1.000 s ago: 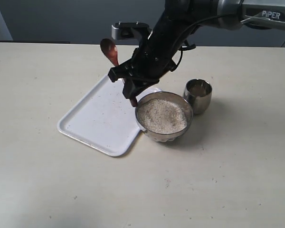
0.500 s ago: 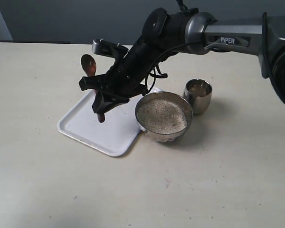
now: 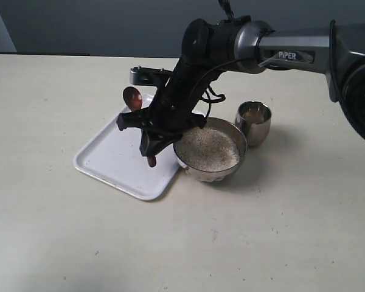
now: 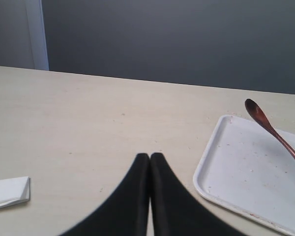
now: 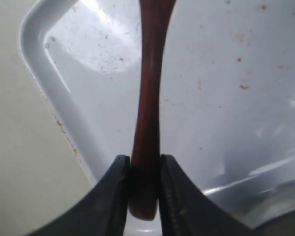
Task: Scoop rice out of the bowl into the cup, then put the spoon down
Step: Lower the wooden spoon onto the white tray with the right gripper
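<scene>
My right gripper hangs over the white tray, just left of the bowl, and is shut on the handle of the dark wooden spoon. The spoon stands tilted, its oval end up and its handle tip pointing down at the tray. In the right wrist view the jaws clamp the spoon near its end. Rice fills the bowl. The small steel cup stands to the bowl's right with some rice in it. My left gripper is shut and empty above bare table.
The tray has a few stray specks on it, and its raised rim lies close below the spoon. A folded white paper lies on the table near the left gripper. The spoon also shows in the left wrist view.
The right arm swung from the bowl's edge out over the tray, then came back somewhat toward the bowl and lower. The spoon stayed in its grip throughout.
</scene>
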Controlling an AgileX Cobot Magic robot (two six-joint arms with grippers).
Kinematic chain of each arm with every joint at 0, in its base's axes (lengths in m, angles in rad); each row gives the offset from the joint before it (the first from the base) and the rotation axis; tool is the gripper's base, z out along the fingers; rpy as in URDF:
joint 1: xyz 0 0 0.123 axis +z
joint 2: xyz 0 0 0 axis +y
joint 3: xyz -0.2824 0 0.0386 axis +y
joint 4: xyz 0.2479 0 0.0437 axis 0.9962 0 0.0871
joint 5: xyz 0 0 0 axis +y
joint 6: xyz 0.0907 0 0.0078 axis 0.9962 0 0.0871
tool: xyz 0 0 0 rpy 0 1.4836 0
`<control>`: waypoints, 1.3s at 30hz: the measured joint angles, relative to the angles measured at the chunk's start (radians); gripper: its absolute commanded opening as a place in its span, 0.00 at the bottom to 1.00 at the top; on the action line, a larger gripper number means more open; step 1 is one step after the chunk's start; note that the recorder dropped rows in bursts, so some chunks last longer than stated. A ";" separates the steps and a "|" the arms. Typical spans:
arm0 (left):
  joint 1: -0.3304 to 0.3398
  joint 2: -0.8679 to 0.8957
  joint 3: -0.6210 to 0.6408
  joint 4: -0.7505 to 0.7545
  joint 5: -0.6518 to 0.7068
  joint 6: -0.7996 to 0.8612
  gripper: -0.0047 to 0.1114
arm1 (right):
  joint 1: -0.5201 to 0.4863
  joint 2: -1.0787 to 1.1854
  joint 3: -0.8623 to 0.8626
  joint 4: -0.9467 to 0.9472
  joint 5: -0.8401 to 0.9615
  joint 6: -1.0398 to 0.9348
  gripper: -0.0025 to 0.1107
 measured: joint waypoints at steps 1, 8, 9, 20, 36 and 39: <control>0.000 0.000 0.000 0.000 0.000 0.000 0.04 | 0.000 0.000 0.000 -0.002 0.004 0.000 0.01; 0.000 0.000 0.000 0.000 0.000 0.000 0.04 | 0.000 0.000 0.000 -0.017 0.021 0.005 0.01; 0.000 0.000 0.000 0.000 0.000 0.000 0.04 | 0.000 0.000 0.000 -0.019 0.023 0.005 0.01; 0.000 0.000 0.000 0.000 0.000 0.000 0.04 | 0.000 0.000 0.000 -0.020 0.064 0.005 0.02; 0.000 0.000 0.000 0.000 0.000 0.000 0.04 | 0.000 0.000 0.000 -0.020 0.099 0.005 0.20; 0.000 0.000 0.000 0.000 0.000 0.000 0.04 | 0.000 0.000 0.000 -0.020 0.099 0.005 0.20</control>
